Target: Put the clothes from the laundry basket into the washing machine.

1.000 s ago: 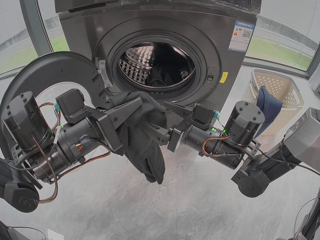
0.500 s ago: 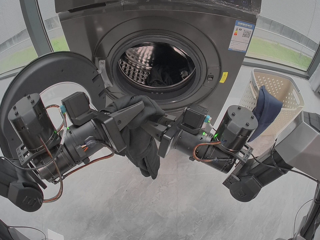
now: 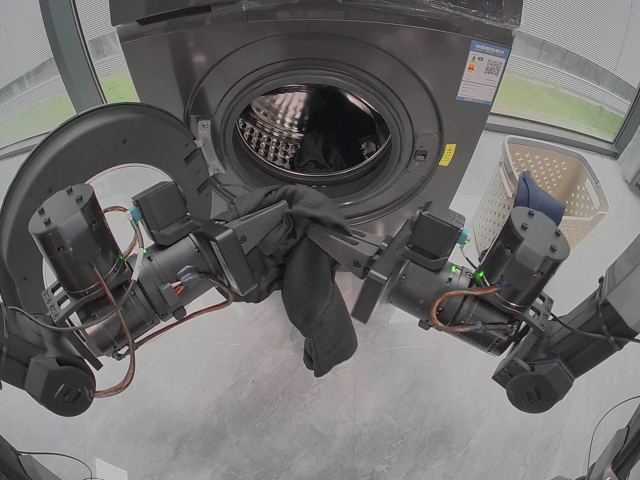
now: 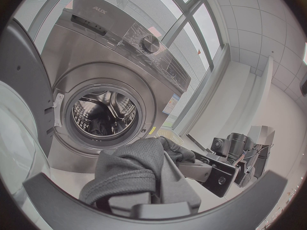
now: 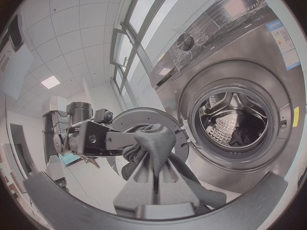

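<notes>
The task is sitting partway through. Some dark clothes (image 3: 323,155) are already lying at the back of the drum (image 3: 280,128) of the washing machine (image 3: 427,101), whose door (image 3: 100,141) is standing swung wide to the robot's left. A blue garment (image 3: 533,198) is hanging over the rim of the laundry basket (image 3: 573,181), to the right of the machine, so at least that piece is waiting its turn.

A dark garment (image 3: 320,301) is being carried between the two arms, just below and in front of the drum mouth, not yet inside. The left hand (image 3: 283,225) is clamping its bunched upper part, and the right hand (image 3: 320,238) is pinching the same bunch from the opposite side, fingertips nearly meeting. The loose end is dangling beneath both hands, above the floor (image 3: 400,401). This piece is probably needing a lift and a push forward over the rim.
</notes>
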### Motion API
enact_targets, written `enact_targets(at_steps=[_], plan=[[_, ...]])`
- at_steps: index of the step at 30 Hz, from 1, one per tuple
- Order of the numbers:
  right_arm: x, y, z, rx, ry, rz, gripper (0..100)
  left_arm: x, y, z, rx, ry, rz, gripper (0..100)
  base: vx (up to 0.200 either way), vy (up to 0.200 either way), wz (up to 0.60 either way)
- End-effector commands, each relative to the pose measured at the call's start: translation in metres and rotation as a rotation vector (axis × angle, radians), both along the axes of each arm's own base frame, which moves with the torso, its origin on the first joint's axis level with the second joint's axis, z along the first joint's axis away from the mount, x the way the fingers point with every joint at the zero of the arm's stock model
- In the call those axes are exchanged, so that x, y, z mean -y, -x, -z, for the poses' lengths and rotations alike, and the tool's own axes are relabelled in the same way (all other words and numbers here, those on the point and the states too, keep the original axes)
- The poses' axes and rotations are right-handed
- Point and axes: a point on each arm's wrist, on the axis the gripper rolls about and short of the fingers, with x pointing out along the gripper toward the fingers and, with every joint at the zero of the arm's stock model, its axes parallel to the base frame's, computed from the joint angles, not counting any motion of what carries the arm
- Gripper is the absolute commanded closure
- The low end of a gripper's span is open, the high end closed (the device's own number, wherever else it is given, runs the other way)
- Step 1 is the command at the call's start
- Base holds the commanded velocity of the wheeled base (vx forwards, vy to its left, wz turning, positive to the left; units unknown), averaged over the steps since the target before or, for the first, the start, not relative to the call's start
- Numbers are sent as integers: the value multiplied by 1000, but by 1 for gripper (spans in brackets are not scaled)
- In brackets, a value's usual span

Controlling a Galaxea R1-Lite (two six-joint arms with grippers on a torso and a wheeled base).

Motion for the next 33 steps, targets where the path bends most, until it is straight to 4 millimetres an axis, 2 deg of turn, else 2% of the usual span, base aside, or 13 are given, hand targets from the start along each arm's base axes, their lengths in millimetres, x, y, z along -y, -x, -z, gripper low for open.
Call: enact_targets(at_steps=[1,4,5,14,21,27,33], plan=[[12,13,-12,16,-21,-2,100,2,-4,1,3,4,-3,100,0,0,0],[13,14,-13,15,-22,-1,100,2,-4,0,7,5,-1,100,0,0,0],[13,14,-13,15,-22,-1,100,2,-4,0,6,6,-2,0,0,0,0],[22,21,-28,28,-68,13,100,0,-2,1,-16,31,-6,0,0,0,0],[25,21,-31,35,-76,23,100,-3,2,11,-40,15,-8,0,0,0,0],[29,23,-37,48,-88,26,100,-7,9,36,-108,-35,-5,0,0,0,0],[34,26,-44,62,-101,32,100,-6,4,56,-168,-79,-13,0,0,0,0]])
